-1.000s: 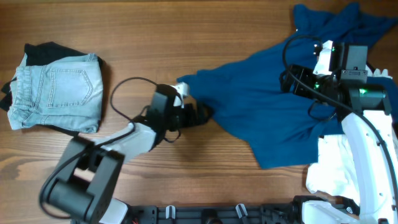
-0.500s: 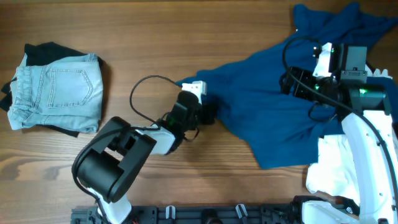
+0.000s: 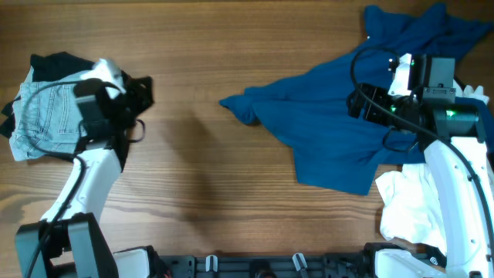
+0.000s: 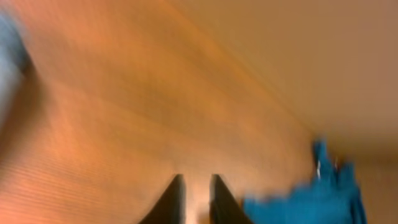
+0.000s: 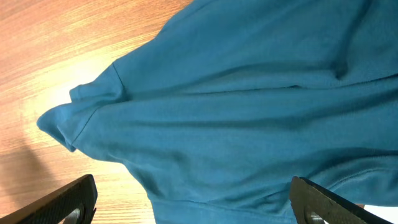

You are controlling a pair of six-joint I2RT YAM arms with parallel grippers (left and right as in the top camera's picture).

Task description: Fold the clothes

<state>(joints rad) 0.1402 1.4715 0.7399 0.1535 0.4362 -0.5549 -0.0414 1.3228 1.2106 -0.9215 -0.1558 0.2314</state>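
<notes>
The teal shirt (image 3: 332, 131) lies on the worktop's (image 3: 231, 201) right half, long axis running from its left tip to the far right corner. My right tool (image 3: 361, 104) hangs over it, released wide; my left tool (image 3: 140, 91), nearly clenched on nothing, is well apart above the denim shorts (image 3: 54, 116).
</notes>
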